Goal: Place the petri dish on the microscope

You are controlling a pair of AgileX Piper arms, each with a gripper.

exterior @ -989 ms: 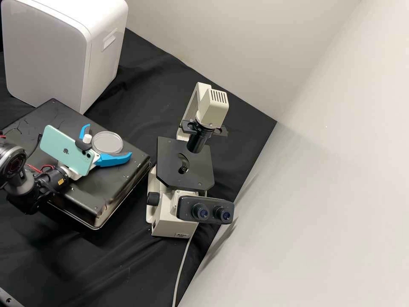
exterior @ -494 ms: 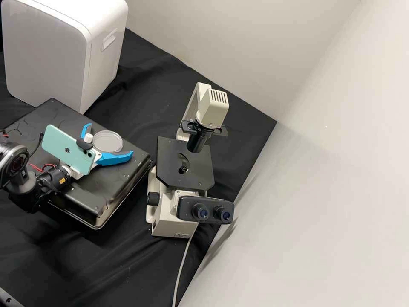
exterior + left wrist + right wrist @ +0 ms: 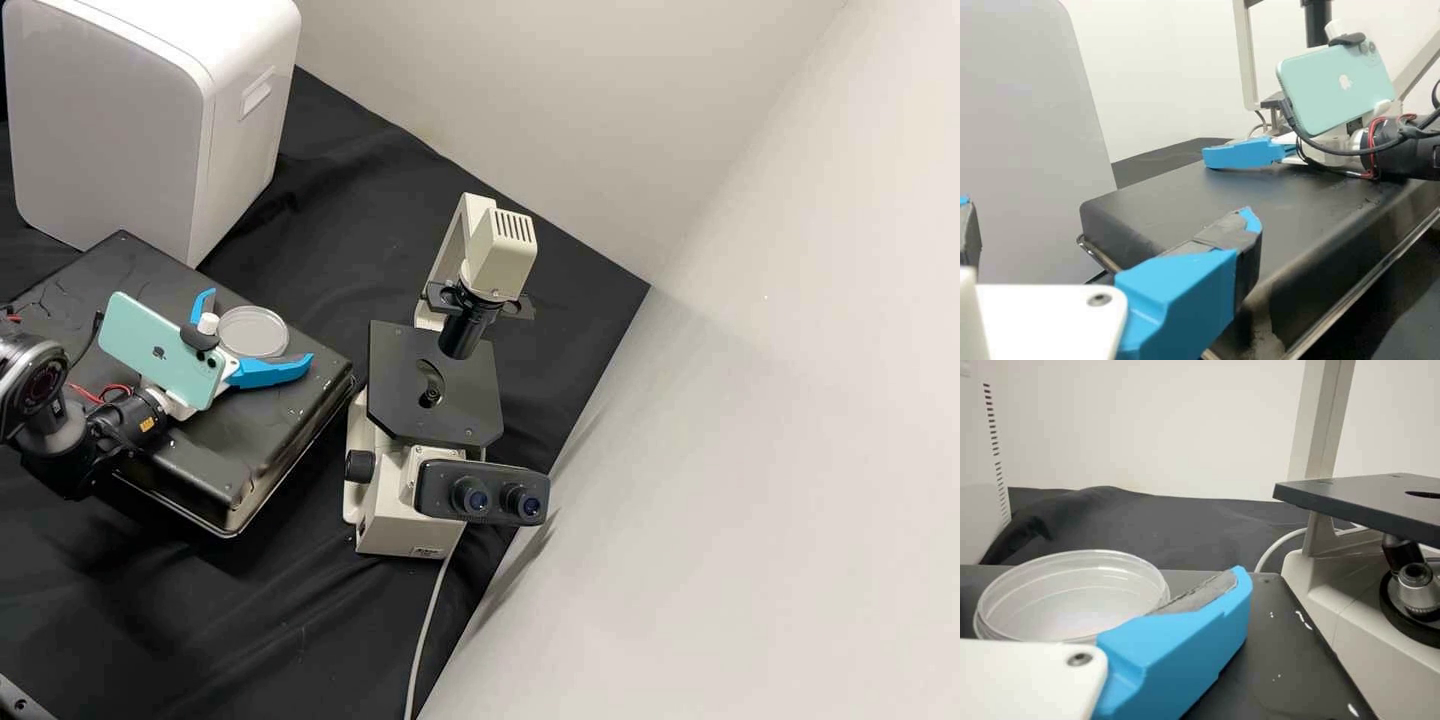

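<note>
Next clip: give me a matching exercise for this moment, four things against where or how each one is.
Things:
1. petri dish
2. microscope stage
3. white box
4. right hand

Place or state:
A. stands at the far left of the bench, behind the black case
B. open, one blue finger on either side of the dish
C. flat black plate with a hole in its middle
D. lies on top of the black case

Pairs: 1-D, 2-C, 3-A, 4-B
</note>
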